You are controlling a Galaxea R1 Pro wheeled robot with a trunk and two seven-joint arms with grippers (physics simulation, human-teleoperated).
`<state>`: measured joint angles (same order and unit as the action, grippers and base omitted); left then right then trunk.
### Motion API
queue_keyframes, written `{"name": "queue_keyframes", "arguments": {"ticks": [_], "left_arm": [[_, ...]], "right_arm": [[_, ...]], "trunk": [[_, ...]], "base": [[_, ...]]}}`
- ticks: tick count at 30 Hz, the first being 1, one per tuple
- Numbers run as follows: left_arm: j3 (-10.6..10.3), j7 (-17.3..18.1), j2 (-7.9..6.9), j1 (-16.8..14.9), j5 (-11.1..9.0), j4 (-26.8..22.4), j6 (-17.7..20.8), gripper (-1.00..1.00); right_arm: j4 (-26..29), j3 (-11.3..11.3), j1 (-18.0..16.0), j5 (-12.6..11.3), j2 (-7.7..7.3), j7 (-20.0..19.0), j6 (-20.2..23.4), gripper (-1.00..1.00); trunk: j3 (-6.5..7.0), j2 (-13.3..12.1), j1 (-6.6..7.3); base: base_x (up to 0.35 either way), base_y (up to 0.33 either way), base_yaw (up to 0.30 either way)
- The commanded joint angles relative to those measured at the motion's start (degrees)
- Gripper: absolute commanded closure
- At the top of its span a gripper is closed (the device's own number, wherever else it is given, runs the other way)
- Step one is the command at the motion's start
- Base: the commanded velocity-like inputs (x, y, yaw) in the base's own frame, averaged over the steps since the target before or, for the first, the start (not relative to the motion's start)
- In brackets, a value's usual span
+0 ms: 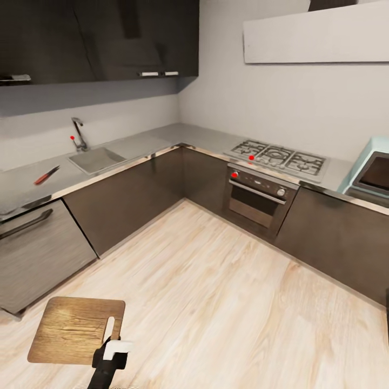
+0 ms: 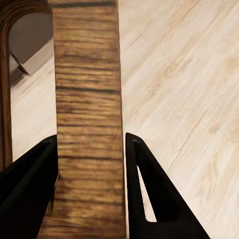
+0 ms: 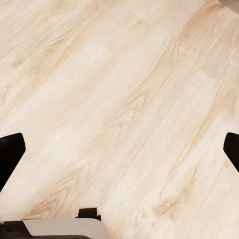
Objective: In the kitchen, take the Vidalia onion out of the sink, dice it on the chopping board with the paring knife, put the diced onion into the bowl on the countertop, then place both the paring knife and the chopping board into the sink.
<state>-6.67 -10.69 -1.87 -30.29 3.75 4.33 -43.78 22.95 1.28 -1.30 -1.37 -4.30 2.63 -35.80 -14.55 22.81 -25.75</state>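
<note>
My left gripper [image 1: 111, 341] is shut on the handle edge of the brown wooden chopping board [image 1: 73, 329], held flat above the floor at the lower left of the head view. In the left wrist view the board [image 2: 88, 99] sits clamped between the gripper's [image 2: 89, 149] black fingers [image 2: 144, 179]. The paring knife [image 1: 46, 175], red-handled, lies on the grey countertop [image 1: 146, 143] left of the sink [image 1: 97, 160]. My right gripper [image 3: 122, 149] is open over bare floor. The Vidalia onion and the bowl are out of view.
A chrome faucet [image 1: 79, 134] with a red knob stands behind the sink. A gas hob [image 1: 278, 156] and oven [image 1: 258, 200] occupy the right run of cabinets, with a pale blue appliance [image 1: 373, 173] at far right. Light wooden floor [image 1: 216, 292] stretches between me and the counters.
</note>
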Motion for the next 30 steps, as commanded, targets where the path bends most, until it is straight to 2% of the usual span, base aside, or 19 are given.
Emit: {"name": "queue_keyframes", "arguments": {"ticks": [1, 30], "left_arm": [[-0.4, -0.7, 0.02, -0.1, 0.4, 0.2, -0.3, 1.00], [-0.4, -0.7, 0.09, -0.1, 0.4, 0.2, -0.3, 1.00]], "right_arm": [[0.0, 0.0, 0.0, -0.1, -0.01, 0.1, -0.2, -1.00], [0.0, -0.2, 0.0, 0.0, 0.17, 0.0, -0.1, -1.00]], "trunk": [[-0.04, 0.1, -0.03], [1.83, 0.1, -0.03]], "base": [[0.000, 0.000, 0.229], [0.000, 0.000, 0.228]]}}
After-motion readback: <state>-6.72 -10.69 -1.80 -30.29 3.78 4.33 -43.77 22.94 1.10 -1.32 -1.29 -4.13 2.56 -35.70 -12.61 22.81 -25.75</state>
